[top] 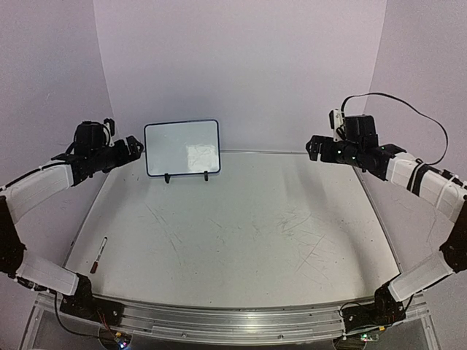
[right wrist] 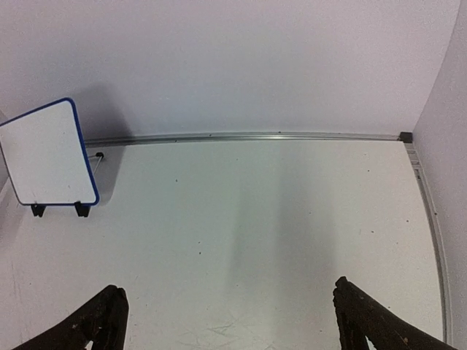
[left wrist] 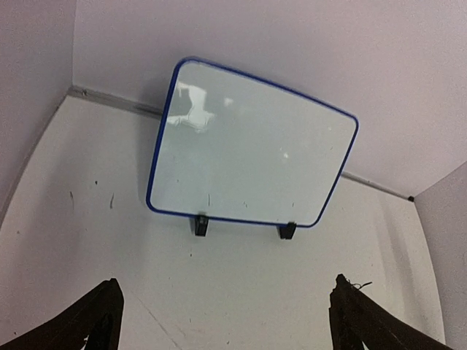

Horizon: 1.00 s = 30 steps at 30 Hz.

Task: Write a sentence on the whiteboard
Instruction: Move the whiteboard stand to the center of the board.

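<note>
Starting at the near edge, a slim pale marker pen with a dark end (top: 98, 255) lies flat on the scuffed white tabletop (top: 248, 240), close to its left rim and just beyond the base of the left arm (top: 44, 182). Its long axis runs roughly near-to-far, slightly tilted, with the dark end toward the bases. Nothing touches it.

The coming move, as I judge it, turns on that placement. The pen lies on the left arm's own side, nearer the bases than the left gripper (top: 136, 145) and well apart from the right gripper (top: 311, 146). The left arm is the closer one for a pick, closing across the barrel.

Both grippers hang over the far half with jaws spread wide and empty. Each wrist view shows only table between the dark fingertips (left wrist: 102, 313).

Farthest back, the small rectangular glossy whiteboard with a thin dark-blue rounded frame (top: 182, 148) stands upright on two black clip feet (top: 168, 177) by the pale back wall (top: 241, 65), left of centre and just beside the left gripper. Its face shows reflections but no writing.
</note>
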Each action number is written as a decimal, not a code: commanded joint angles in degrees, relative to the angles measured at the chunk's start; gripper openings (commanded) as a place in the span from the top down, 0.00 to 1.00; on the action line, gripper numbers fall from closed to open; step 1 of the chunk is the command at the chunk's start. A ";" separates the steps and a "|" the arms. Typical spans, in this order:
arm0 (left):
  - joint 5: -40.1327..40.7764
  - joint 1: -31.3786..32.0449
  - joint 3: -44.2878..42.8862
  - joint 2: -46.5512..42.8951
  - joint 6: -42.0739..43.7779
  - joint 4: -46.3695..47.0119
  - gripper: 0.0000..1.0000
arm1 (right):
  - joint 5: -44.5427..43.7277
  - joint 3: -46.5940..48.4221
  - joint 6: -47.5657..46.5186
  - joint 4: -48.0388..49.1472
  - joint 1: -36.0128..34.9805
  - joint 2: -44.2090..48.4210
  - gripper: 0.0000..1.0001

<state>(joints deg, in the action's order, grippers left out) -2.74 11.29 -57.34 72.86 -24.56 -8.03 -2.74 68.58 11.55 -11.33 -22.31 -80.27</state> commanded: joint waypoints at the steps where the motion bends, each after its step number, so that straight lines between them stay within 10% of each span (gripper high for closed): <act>1: -9.23 0.25 1.60 7.66 -2.76 -1.25 0.01 | 7.09 -0.11 -2.49 2.51 -0.61 -0.46 0.02; 13: 0.07 11.30 -10.27 36.78 0.35 -0.85 0.11 | 6.34 -3.70 -2.83 4.82 -0.78 1.31 0.02; 30: 12.44 8.71 -24.41 50.17 6.54 -0.67 0.23 | 3.27 -7.05 -3.65 4.79 -0.72 5.74 0.02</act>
<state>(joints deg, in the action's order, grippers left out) 6.04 20.91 -77.17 120.46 -21.58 -9.45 2.59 61.80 8.45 -8.19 -22.87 -76.18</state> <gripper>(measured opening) 0.808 0.983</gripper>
